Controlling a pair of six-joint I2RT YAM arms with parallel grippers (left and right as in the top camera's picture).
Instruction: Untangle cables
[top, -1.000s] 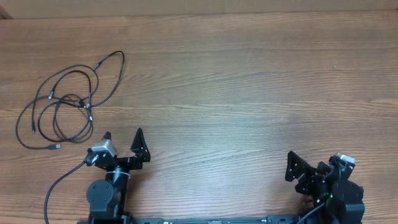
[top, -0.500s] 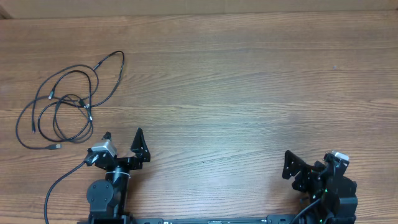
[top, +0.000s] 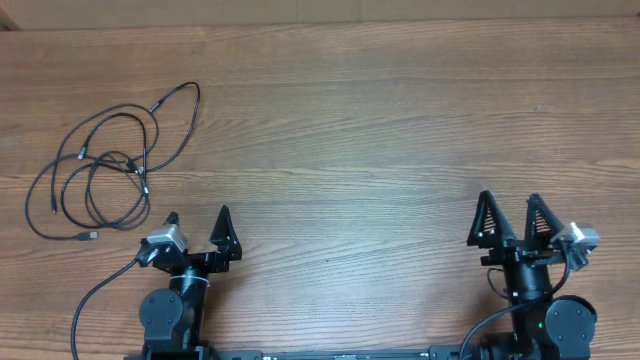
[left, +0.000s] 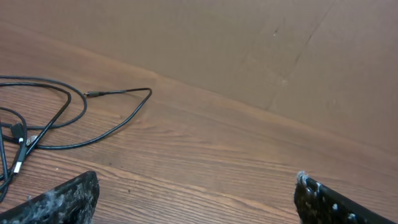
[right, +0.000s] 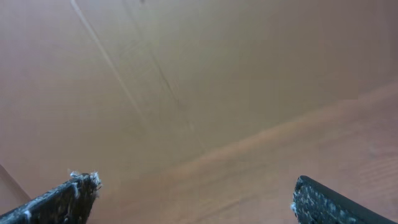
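Over the last second the right gripper (top: 509, 197) has tilted up from slanting downward to pointing level, up the table (top: 380, 130). Its arm sits folded back at the near right edge. The left gripper (top: 197, 212) has not moved and rests at the near left edge, pointing the same way. Both have their fingers spread wide apart and hold nothing. The cables (top: 132, 163) lie unchanged in a loose tangle of loops at the left of the table, a little beyond the left gripper and well apart from the right one.
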